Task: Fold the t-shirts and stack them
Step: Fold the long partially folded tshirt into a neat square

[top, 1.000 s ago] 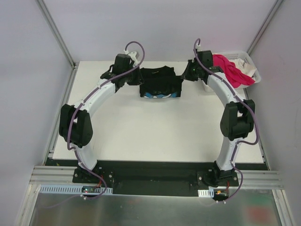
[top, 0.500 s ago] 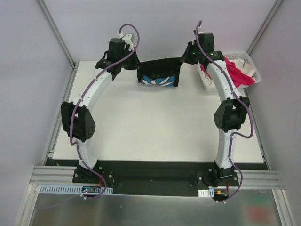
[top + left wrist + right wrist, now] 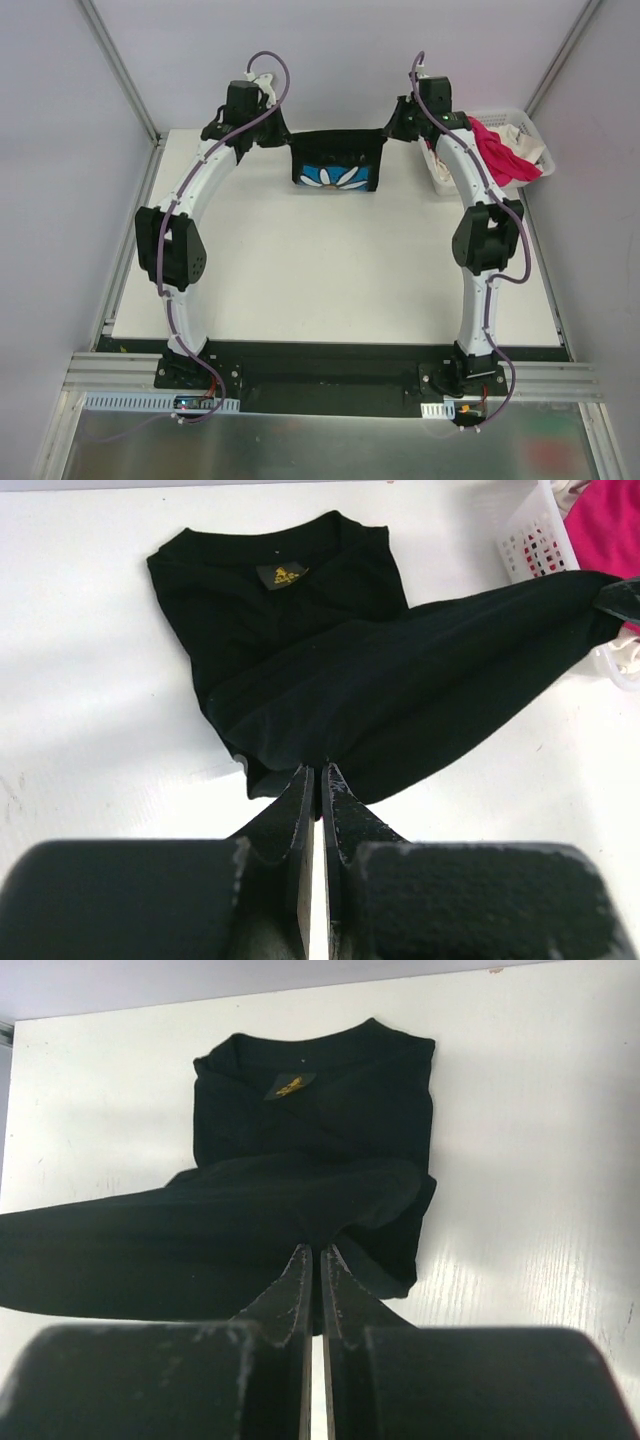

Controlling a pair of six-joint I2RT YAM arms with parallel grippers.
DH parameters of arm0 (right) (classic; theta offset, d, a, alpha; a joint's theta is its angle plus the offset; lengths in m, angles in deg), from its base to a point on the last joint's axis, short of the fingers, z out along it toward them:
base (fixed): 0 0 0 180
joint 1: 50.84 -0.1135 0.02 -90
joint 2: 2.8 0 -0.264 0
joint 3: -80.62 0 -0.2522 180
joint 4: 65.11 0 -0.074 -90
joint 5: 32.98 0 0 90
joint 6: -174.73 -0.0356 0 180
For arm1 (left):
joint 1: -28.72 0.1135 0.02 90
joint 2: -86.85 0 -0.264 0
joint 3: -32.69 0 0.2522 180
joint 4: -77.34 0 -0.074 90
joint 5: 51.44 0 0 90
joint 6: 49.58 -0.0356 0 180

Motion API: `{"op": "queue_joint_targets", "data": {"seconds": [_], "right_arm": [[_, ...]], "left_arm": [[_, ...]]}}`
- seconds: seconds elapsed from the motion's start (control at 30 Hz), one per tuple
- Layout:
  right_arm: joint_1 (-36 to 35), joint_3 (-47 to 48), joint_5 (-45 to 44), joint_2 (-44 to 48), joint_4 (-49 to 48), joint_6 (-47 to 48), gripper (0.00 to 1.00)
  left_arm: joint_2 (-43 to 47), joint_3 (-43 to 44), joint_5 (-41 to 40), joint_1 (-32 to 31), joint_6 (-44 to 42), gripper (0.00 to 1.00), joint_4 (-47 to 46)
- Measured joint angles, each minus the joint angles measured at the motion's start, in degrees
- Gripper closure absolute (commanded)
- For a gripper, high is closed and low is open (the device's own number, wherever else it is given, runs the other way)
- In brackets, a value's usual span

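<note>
Black shirt (image 3: 337, 170): found at the far middle of the table (image 3: 330, 270). The collar end is laid flat, while the opposite edge is raised and stretched taut between the two grippers, with the daisy print turned toward the overhead camera.
Left gripper (image 3: 316, 772): pinched shut on one corner of the raised edge.
Right gripper (image 3: 311, 1252): pinched shut on the other corner in the same way.
Step in hand: judged to be a fold of the black shirt, with the raised half to be laid over the flat half.
Next move: both corners would have to be carried together at one height, the edge kept taut, and set down square before release.
Basket (image 3: 505, 114): placed at the far right corner. A pink shirt (image 3: 495, 150) is draped in it and over its rim, and a white shirt (image 3: 522, 135) is bunched inside next to the pink one. Neither is folded.
Stack: none is seen yet.
</note>
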Motion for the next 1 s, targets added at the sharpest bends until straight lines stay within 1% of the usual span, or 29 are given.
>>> {"op": "queue_joint_targets", "data": {"seconds": [0.17,0.3,0.4,0.63,0.83,0.93,1.0], "right_arm": [[0.42,2.93,1.66,-4.61,-1.11,0.02,0.99],[0.5,8.15,2.64,-9.75,-1.79,-0.02,0.99],[0.52,9.46,3.3,-11.5,-2.8,-0.17,0.99],[0.55,9.64,3.89,-12.46,-4.31,-0.24,0.99],[0.59,9.66,4.17,-12.52,-5.07,-0.24,0.99],[0.63,6.01,4.26,-11.23,-6.73,-0.24,0.99],[0.61,2.89,4.35,-9.75,-6.93,-0.24,0.99]], "left_arm": [[-0.68,0.22,0.02,0.24,-0.02,1.0,-0.02],[-3.23,2.23,0.0,0.79,-0.07,1.0,-0.11],[-5.49,3.63,0.04,1.49,-0.07,1.0,-0.11],[-9.22,5.92,0.55,2.49,-0.09,1.0,-0.13],[-9.86,6.51,1.03,2.69,-0.15,1.0,-0.15],[-9.6,6.01,1.29,2.69,-0.2,1.0,-0.24],[-8.48,4.0,1.57,2.67,-0.17,1.0,-0.26]]}}
